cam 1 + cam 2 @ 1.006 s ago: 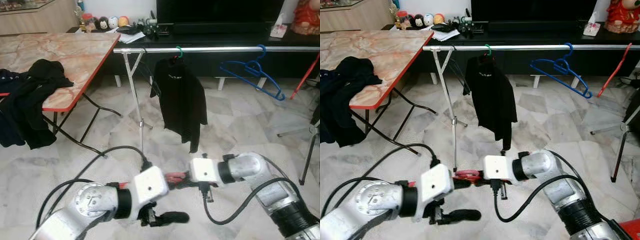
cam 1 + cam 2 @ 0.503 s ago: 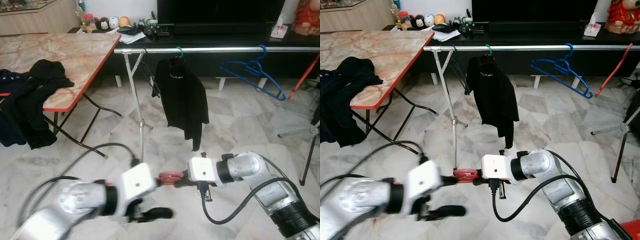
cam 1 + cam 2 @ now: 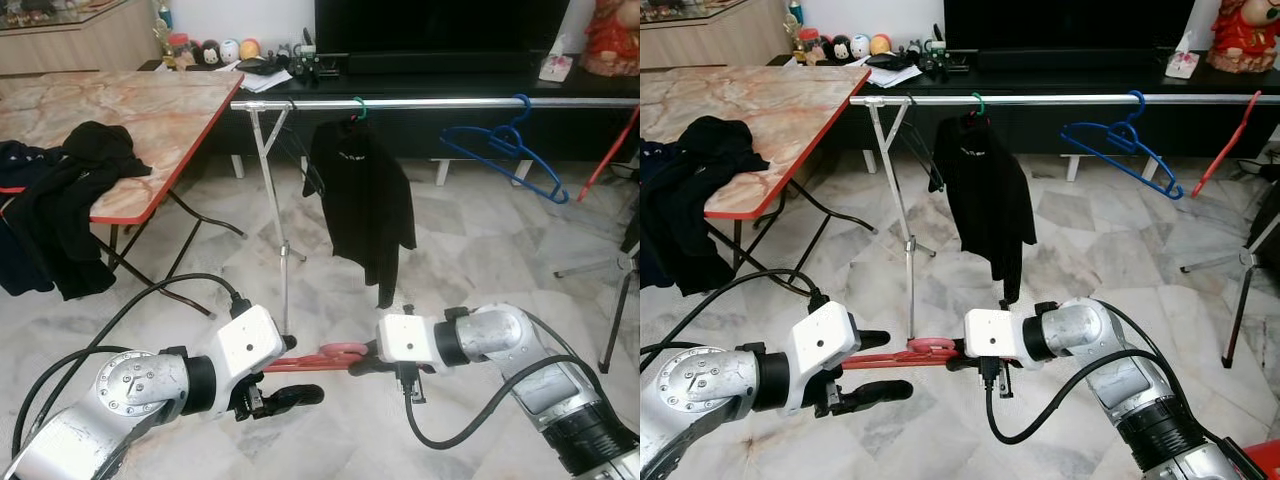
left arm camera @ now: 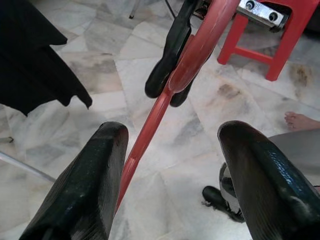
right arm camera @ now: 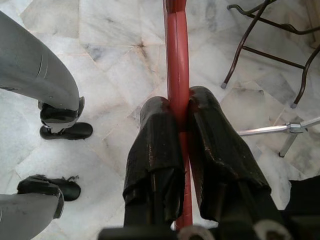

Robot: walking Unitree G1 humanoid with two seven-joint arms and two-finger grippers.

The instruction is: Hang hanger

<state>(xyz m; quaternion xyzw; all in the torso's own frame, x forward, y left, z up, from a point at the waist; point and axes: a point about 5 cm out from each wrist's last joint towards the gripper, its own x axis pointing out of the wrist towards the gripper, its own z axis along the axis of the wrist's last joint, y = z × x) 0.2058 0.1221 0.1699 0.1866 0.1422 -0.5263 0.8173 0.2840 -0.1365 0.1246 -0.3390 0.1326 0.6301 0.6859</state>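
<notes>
A red hanger (image 3: pixel 318 359) lies level between my two grippers, low over the floor. My right gripper (image 5: pixel 176 107) is shut on its bar, with both pads pressed against the red plastic. My left gripper (image 4: pixel 175 135) is open around the hanger's other arm (image 4: pixel 148 129), which passes close to one finger (image 4: pixel 95 175). In the left eye view the left gripper (image 3: pixel 292 371) sits to the left of the right gripper (image 3: pixel 358 362). Beyond them a silver rail (image 3: pixel 450 101) carries a black garment (image 3: pixel 362 200) on a green hanger and an empty blue hanger (image 3: pixel 505 148).
A marble-topped folding table (image 3: pixel 140 100) with dark clothes (image 3: pixel 60 200) draped over its edge stands at the left. Another red hanger (image 3: pixel 605 152) hangs at the rail's right end. A red stool (image 4: pixel 270 30) and a person's bare foot (image 4: pixel 300 120) are nearby.
My left gripper has drawn back to the left, away from the right gripper, so more of the red hanger shows between them. The right gripper has kept its hold.
</notes>
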